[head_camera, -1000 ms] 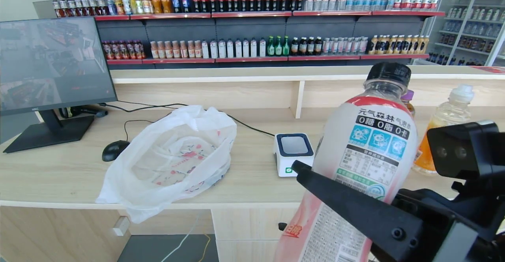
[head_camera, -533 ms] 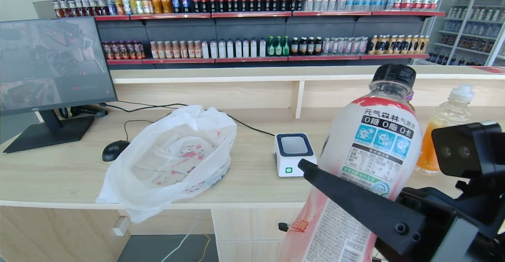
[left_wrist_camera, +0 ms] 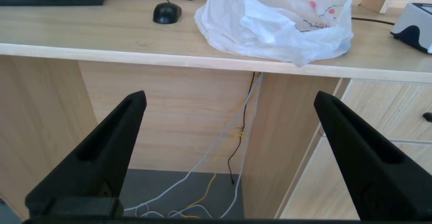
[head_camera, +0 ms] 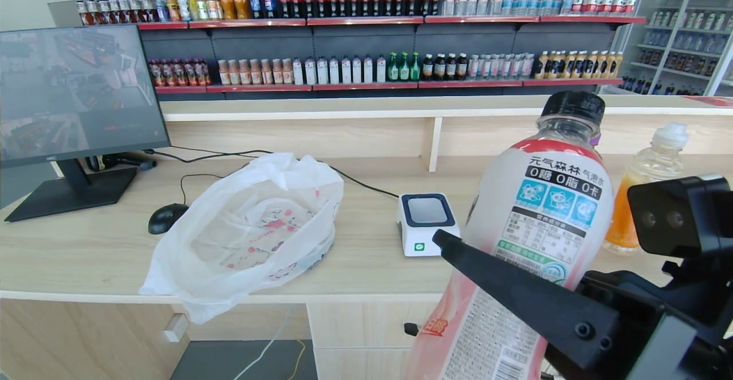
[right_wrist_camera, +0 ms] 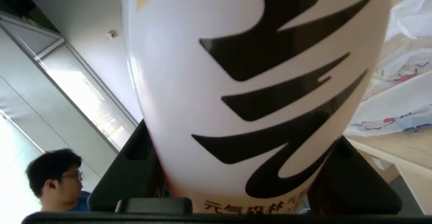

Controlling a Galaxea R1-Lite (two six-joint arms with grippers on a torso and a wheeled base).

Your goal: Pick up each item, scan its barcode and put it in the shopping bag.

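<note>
Over the last second the bottle (head_camera: 544, 208) has drifted slightly right in the head view, then settled. It leans at lower right, clamped in the right gripper (head_camera: 518, 248). The scanner (head_camera: 426, 222) sits just left of it on the counter (head_camera: 366, 271). The shopping bag (head_camera: 252, 225), centre-left, overhangs the front edge. The left gripper (left_wrist_camera: 229, 99) hangs spread wide below that edge.

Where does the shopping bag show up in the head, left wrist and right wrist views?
Head view: shopping bag lies on the counter, between mouse and scanner.
Left wrist view: shopping bag at the counter's front edge, beyond the open left hand.
Right wrist view: shopping bag peeks past the gripped bottle.
Shared landmark: the counter under the bag.
</note>
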